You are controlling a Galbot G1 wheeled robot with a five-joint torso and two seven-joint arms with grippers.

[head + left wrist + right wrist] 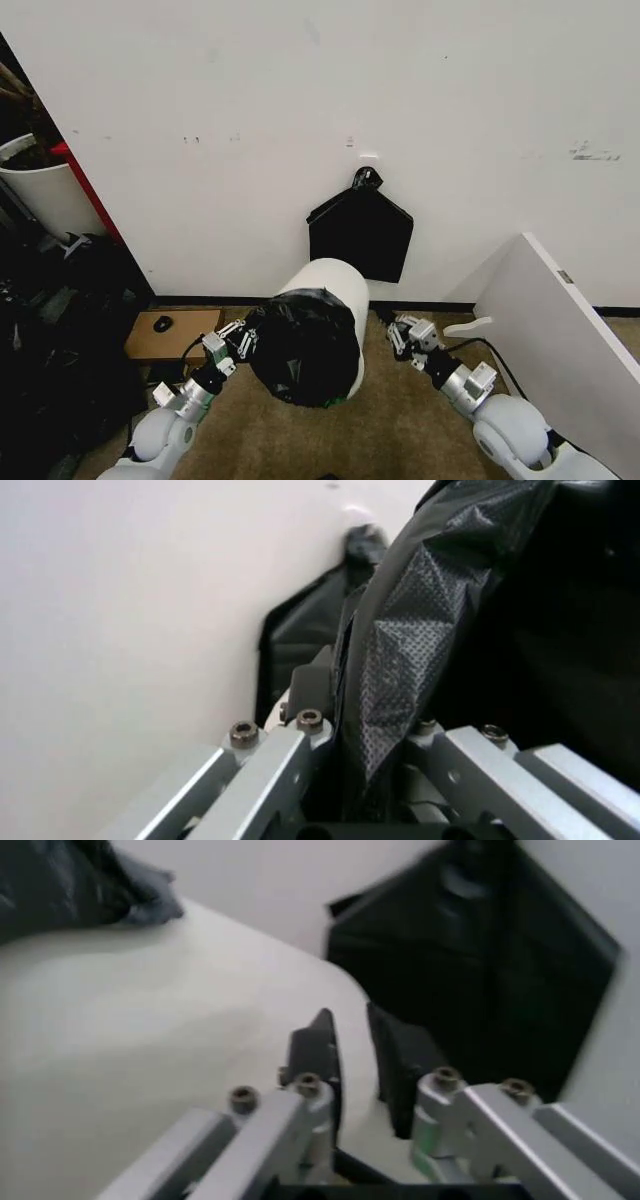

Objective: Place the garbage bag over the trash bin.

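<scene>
The white trash bin [328, 278] leans toward me in front of the wall, and the glossy black garbage bag [305, 345] covers its mouth end. My left gripper [238, 342] is at the bag's left edge, shut on a fold of the garbage bag [400, 645] that runs between its fingers. To the right of the bin, my right gripper [402, 336] is a little apart from it. In the right wrist view the right gripper [355, 1042] stands open with nothing between its fingers, beside the bin's white wall [150, 1027]. A bit of the bag [60, 885] shows farther along the bin.
A flat black bundle [360, 235] hangs knotted on the wall behind the bin. A white plant pot stands at the far left above dark clutter. A wooden board [170, 335] lies on the floor at left. A white panel [560, 320] leans at right.
</scene>
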